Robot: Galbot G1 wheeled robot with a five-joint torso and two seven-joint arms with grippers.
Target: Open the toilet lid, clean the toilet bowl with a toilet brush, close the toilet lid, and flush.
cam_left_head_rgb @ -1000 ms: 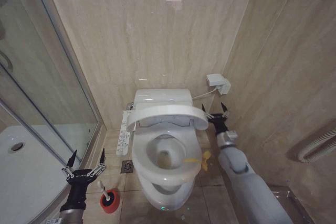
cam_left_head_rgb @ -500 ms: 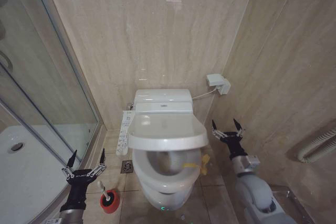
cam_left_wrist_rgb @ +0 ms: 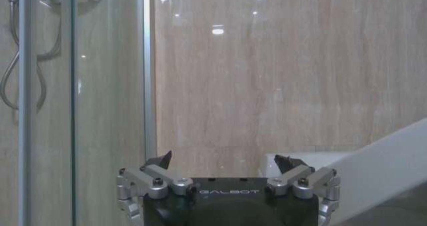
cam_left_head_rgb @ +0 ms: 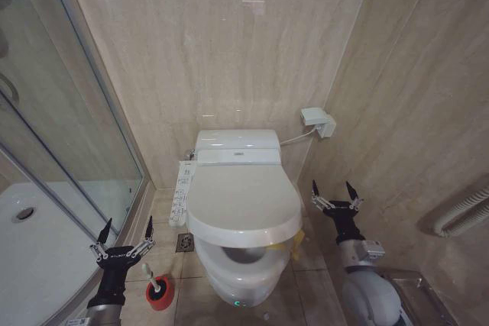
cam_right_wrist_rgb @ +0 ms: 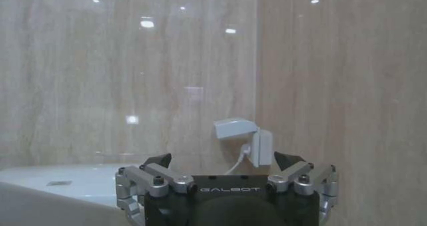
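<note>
The white toilet lid (cam_left_head_rgb: 243, 202) lies tilted low over the toilet bowl (cam_left_head_rgb: 238, 272), with a dark gap under its front edge. A yellow cord (cam_left_head_rgb: 295, 237) hangs at the lid's right edge. My right gripper (cam_left_head_rgb: 333, 199) stands open just right of the lid, touching nothing; its own view shows it (cam_right_wrist_rgb: 222, 162) open against the wall. My left gripper (cam_left_head_rgb: 124, 236) is open low on the left, above the floor. The toilet brush (cam_left_head_rgb: 155, 288) stands in its red holder just right of that gripper. The left wrist view shows the open left gripper (cam_left_wrist_rgb: 223, 163) and a slanted white lid surface (cam_left_wrist_rgb: 393, 161).
A glass shower door (cam_left_head_rgb: 69, 135) and white shower tray (cam_left_head_rgb: 30, 242) close off the left. A control panel (cam_left_head_rgb: 181, 192) and floor drain (cam_left_head_rgb: 184, 243) sit left of the toilet. A wall socket box (cam_left_head_rgb: 317, 121) with a cable and a grey hose (cam_left_head_rgb: 458, 215) are on the right wall.
The lid has swung down from half raised to nearly flat over the bowl. My right gripper drew back right from its edge. The left arm stayed still.
</note>
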